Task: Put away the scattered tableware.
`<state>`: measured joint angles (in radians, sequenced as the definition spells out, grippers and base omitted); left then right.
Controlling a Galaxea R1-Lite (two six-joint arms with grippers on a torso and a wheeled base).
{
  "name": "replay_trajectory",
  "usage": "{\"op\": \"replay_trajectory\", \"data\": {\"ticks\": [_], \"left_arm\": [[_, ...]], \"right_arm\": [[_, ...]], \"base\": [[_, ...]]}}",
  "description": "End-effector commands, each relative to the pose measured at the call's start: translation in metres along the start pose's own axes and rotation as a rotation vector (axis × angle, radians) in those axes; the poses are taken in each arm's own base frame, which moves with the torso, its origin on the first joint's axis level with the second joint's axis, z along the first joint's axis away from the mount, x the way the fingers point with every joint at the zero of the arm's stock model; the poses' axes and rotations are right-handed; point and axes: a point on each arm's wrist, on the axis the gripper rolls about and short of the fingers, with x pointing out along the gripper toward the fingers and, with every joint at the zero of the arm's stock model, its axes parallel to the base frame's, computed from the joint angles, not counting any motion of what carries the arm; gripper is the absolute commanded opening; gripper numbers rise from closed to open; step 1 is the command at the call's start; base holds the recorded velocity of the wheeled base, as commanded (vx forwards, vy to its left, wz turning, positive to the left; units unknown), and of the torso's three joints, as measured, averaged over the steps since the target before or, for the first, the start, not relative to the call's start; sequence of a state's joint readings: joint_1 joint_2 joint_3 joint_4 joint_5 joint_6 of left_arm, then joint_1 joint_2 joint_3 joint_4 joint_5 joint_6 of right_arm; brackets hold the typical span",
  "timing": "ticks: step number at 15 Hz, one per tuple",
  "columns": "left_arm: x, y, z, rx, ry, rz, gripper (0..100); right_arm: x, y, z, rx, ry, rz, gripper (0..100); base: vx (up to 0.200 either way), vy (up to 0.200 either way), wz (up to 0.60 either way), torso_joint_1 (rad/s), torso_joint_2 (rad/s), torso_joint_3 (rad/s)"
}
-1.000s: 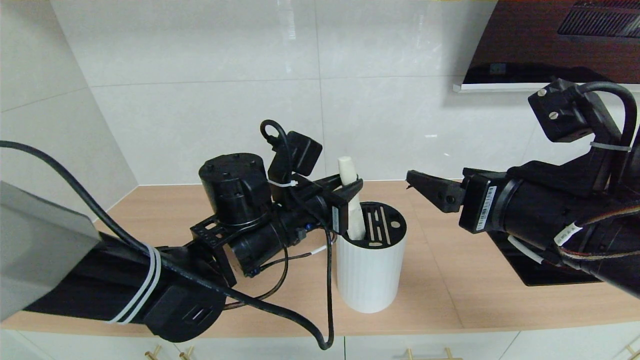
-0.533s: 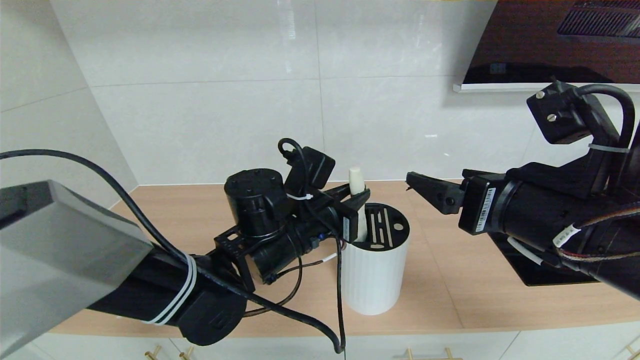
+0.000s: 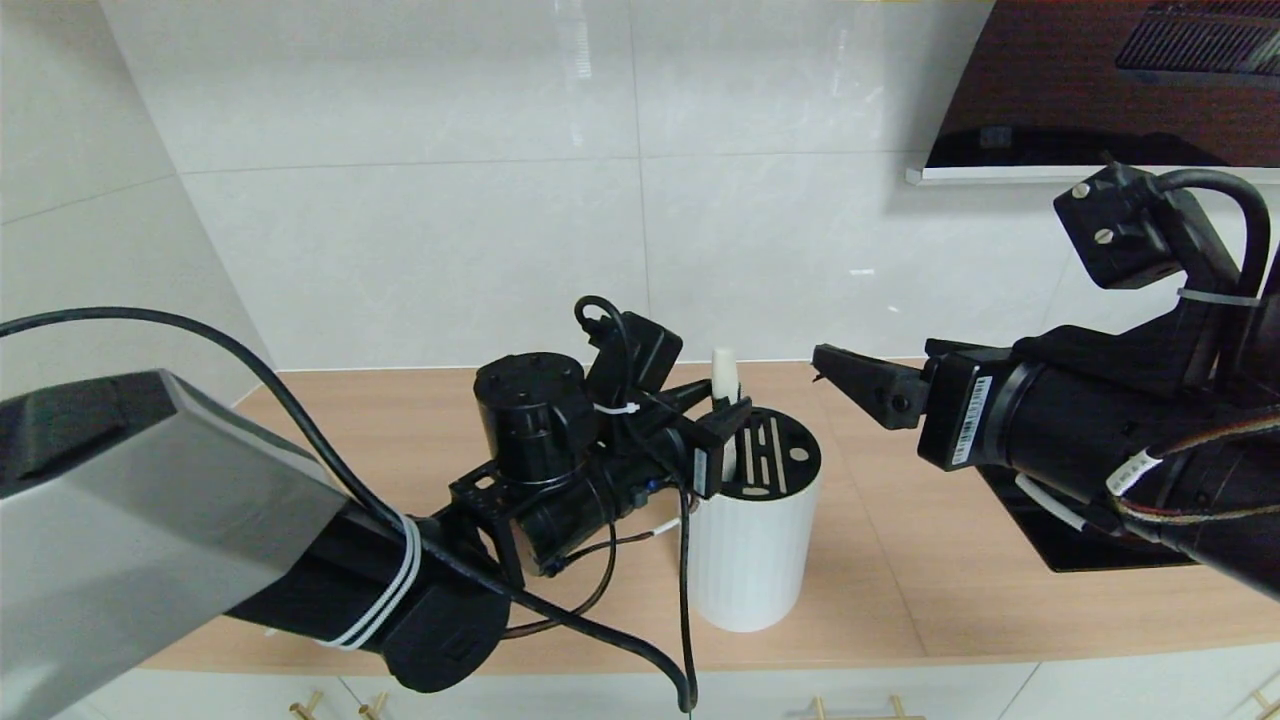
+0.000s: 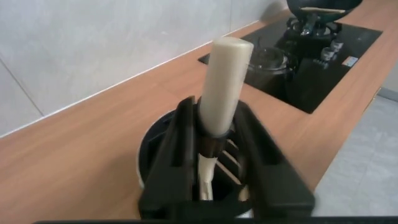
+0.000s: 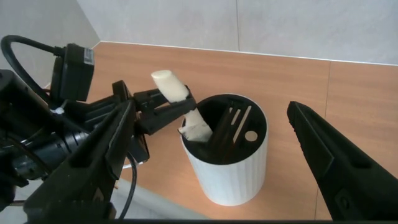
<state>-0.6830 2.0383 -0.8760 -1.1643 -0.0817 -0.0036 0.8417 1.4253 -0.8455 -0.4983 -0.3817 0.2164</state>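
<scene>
The wooden counter (image 3: 900,570) spans the lower half of the head frame. Just right of centre on it stands the white slotted holder (image 3: 755,550), upright. My right pincer (image 5: 210,109) hangs to the holder's right at mid-frame, fingers spread wide and holding nothing. My left pincer (image 3: 722,418), at centre, is letting go of the cream-handled utensil (image 3: 724,368), whose lower end sits in the holder's black top, handle poking up.

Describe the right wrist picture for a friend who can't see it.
The left gripper is letting go of a tilted cream-handled utensil, its lower end inside a white ribbed holder with a slotted black top, standing on a wooden counter. In the foreground the right gripper is open, its black fingers framing the holder.
</scene>
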Motion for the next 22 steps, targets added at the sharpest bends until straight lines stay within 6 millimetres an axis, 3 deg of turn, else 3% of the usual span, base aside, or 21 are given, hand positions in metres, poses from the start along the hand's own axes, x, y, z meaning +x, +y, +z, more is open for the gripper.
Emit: {"op": "replay_trajectory", "data": {"ticks": [1, 7, 11, 13, 15, 18, 21, 22], "left_arm": [[-0.003, 0.000, 0.008, 0.002, -0.030, 0.002, 100], [-0.009, 0.000, 0.025, -0.001, -0.087, 0.017, 100], [-0.027, -0.001, 0.054, 0.004, -0.177, 0.027, 100], [-0.075, 0.005, 0.094, 0.008, -0.293, 0.113, 100], [-0.124, 0.017, 0.112, 0.022, -0.358, 0.183, 100], [-0.226, 0.018, 0.110, 0.052, -0.406, 0.311, 100], [-0.331, -0.009, 0.099, 0.052, -0.446, 0.420, 100], [-0.344, -0.015, 0.097, 0.042, -0.448, 0.418, 100]], "right_arm": [[0.000, 0.000, 0.000, -0.001, 0.001, 0.000, 100], [0.000, 0.000, 0.000, -0.001, 0.001, 0.000, 100], [-0.002, -0.002, 0.002, 0.004, -0.010, -0.007, 100], [-0.008, -0.031, 0.004, 0.012, -0.034, -0.116, 100], [-0.039, -0.052, -0.006, 0.013, -0.034, -0.165, 100], [-0.124, -0.081, -0.022, 0.026, -0.149, -0.201, 100], [-0.190, -0.110, -0.093, -0.062, -0.125, -0.329, 100], [-0.197, -0.111, -0.098, -0.060, -0.138, -0.332, 100]], "base": [[0.000, 0.000, 0.00, 0.000, 0.00, 0.000], [0.000, 0.000, 0.00, 0.000, 0.00, 0.000], [0.000, 0.000, 0.00, 0.000, 0.00, 0.000], [0.000, 0.000, 0.00, 0.000, 0.00, 0.000], [0.000, 0.000, 0.00, 0.000, 0.00, 0.000], [0.000, 0.000, 0.00, 0.000, 0.00, 0.000], [0.000, 0.000, 0.00, 0.000, 0.00, 0.000], [0.000, 0.000, 0.00, 0.000, 0.00, 0.000]]}}
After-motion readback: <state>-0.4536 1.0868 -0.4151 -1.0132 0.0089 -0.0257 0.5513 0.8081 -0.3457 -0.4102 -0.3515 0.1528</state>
